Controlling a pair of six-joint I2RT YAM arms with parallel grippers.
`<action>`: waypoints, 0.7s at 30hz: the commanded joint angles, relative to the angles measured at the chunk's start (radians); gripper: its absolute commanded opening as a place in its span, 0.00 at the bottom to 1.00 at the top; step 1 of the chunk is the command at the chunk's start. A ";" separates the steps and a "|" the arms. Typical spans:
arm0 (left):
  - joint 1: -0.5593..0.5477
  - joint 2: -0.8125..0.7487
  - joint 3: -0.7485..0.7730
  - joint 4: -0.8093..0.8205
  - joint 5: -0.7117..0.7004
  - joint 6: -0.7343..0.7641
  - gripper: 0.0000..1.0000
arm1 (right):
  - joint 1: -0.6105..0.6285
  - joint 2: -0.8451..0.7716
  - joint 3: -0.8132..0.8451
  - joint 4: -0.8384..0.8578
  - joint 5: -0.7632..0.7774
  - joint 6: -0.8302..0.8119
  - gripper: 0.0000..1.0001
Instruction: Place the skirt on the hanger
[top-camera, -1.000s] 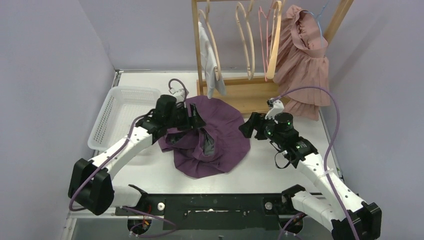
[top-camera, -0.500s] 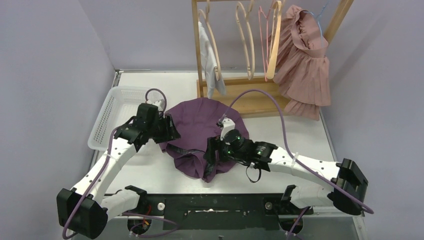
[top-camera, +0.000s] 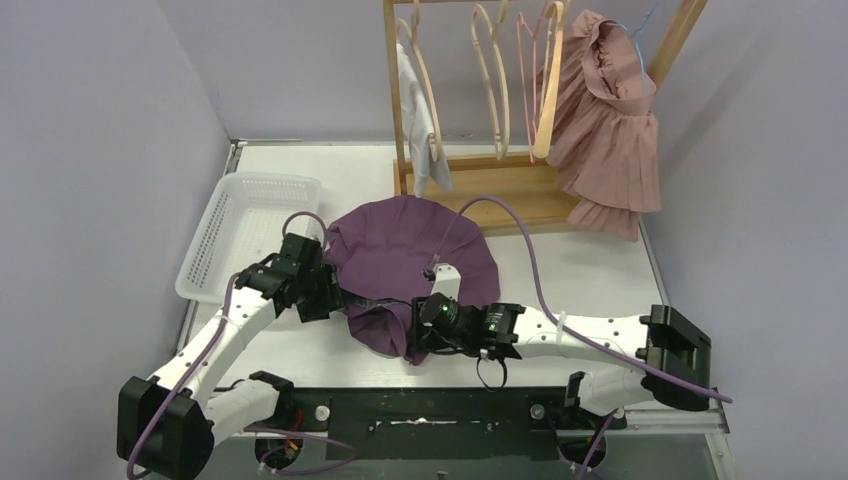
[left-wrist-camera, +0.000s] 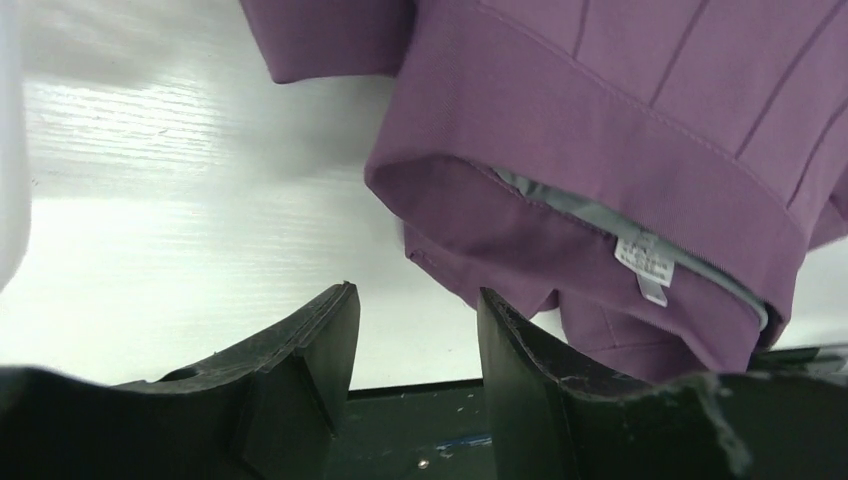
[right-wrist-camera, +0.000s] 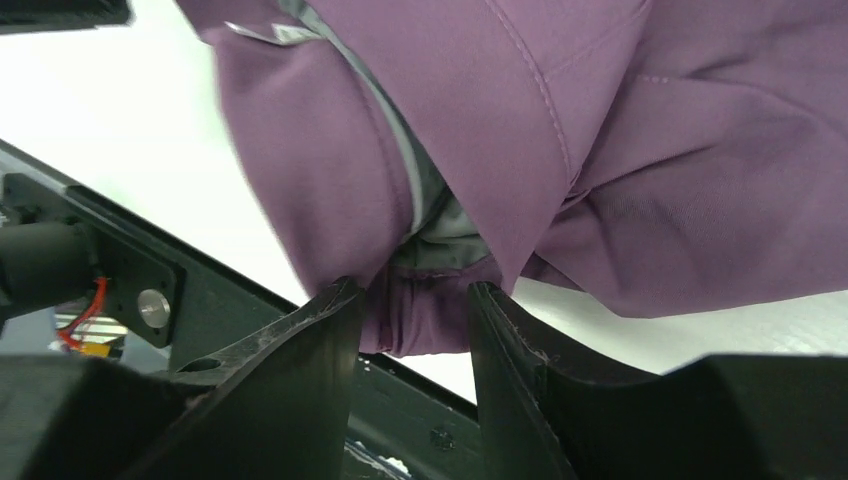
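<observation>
You can pass over bare bench (top-camera: 600, 270) between the skirt (top-camera: 400, 250) and the right edge. The hanger rack (top-camera: 520, 195) and its pink dress (top-camera: 610, 130) block the far edge; the basket (top-camera: 250, 215) takes up the left edge.

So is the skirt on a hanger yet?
No. The skirt lies bunched on the table, in front of the rack, clear of its hangers.

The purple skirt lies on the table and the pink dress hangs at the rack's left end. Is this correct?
No: the pink dress hangs at the right end of the rack, as the top external view shows. The purple skirt does lie on the table.
</observation>
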 joint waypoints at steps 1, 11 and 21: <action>0.007 0.026 0.028 0.059 -0.090 -0.128 0.47 | 0.018 0.060 -0.017 0.041 0.047 0.067 0.44; 0.008 0.072 -0.086 0.326 -0.129 -0.208 0.44 | 0.028 0.005 -0.090 0.045 0.082 0.073 0.48; 0.008 0.168 -0.075 0.407 -0.106 -0.189 0.38 | 0.049 -0.203 -0.213 0.054 0.167 0.084 0.62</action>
